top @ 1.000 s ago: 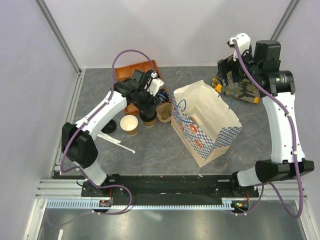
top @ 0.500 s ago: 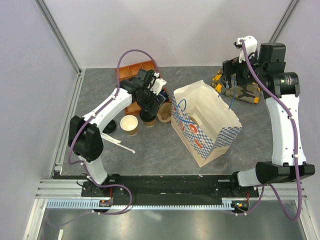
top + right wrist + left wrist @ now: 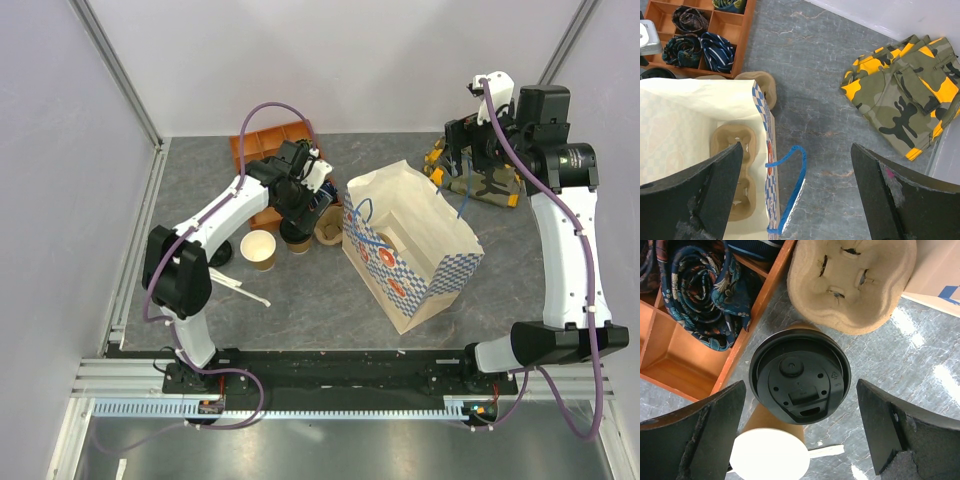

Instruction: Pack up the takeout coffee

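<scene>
The left gripper (image 3: 801,390) is spread wide, straight above the coffee cup (image 3: 799,380). The cup stands upright on the table, just beside the orange tray (image 3: 670,370) (lid centred between the fingers). The right gripper (image 3: 796,150), also open, is way off over by the cloth.

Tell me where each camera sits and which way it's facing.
Top: fixed above and behind the bases, looking down on the table; shows the left arm and right arm.
Left wrist: looks straight down on the coffee; the open left gripper frames it.
Right wrist: looks down into the bag and at the cloth; the open right gripper shows.
Shared: the tray shows in all three.
</scene>
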